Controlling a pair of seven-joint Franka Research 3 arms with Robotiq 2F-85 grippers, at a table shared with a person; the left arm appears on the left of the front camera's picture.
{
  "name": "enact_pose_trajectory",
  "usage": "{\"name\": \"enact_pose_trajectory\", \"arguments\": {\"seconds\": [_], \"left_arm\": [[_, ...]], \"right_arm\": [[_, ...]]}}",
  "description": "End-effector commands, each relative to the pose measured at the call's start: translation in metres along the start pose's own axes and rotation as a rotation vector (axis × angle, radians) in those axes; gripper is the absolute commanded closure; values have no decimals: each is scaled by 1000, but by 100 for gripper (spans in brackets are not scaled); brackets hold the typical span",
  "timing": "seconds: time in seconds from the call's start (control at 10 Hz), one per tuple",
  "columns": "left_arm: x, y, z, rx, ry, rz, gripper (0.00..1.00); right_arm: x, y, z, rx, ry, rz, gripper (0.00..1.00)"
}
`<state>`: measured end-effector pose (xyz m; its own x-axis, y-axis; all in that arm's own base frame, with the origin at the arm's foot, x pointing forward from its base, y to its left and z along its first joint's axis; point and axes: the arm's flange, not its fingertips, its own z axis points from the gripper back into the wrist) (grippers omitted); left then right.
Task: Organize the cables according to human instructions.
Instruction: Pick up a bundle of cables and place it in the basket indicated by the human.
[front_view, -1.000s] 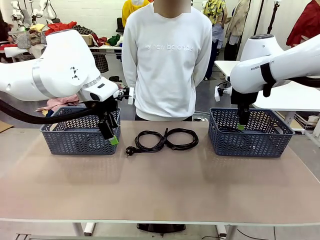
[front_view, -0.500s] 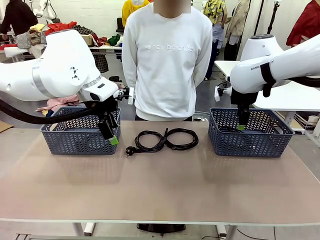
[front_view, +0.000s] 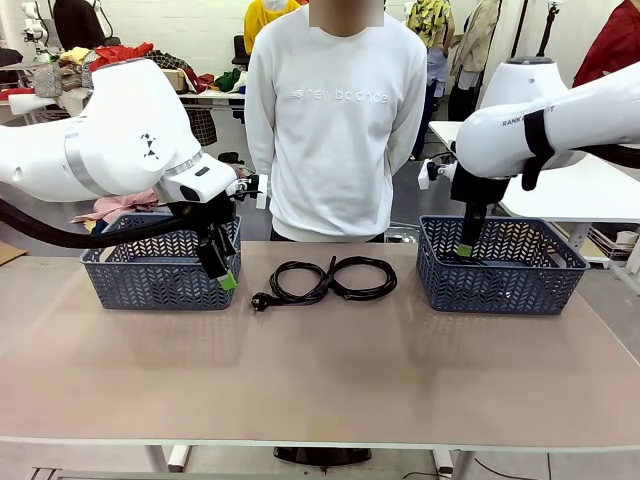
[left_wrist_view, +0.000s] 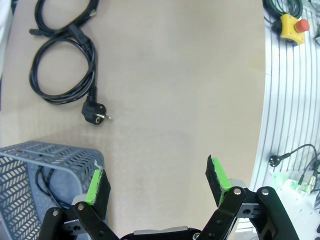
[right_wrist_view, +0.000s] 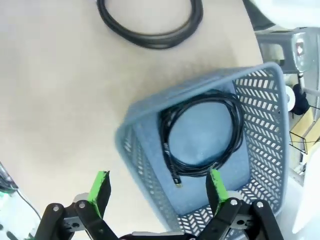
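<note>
Between the left basket (front_view: 150, 285) and right basket (front_view: 500, 290) lie two coiled cables (front_view: 326, 279), person (front_view: 335, 120) behind; left gripper (front_view: 225, 272) and right gripper (front_view: 466, 248) both spread (right above a basketed cable (right_wrist_view: 170, 150)).

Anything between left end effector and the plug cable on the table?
Nothing visible. Bare table lies between the open left end effector and the plug cable. The left basket corner sits beside one finger, off that path.
</note>
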<state>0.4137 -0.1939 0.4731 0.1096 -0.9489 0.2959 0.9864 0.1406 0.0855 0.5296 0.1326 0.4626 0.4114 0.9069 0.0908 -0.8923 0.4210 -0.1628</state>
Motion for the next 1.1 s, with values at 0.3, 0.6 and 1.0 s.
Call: {"name": "enact_pose_trajectory", "arguments": {"seconds": [0.3, 0.6, 1.0], "left_arm": [[-1, -1, 0, -2, -4, 5, 0], [-1, -1, 0, -2, -4, 5, 0], [-1, -1, 0, -2, -4, 5, 0]], "right_arm": [[6, 87, 7, -27, -226, -37, 0], [13, 118, -1, 37, -290, 8, 0], [26, 130, -4, 42, -255, 3, 0]]}}
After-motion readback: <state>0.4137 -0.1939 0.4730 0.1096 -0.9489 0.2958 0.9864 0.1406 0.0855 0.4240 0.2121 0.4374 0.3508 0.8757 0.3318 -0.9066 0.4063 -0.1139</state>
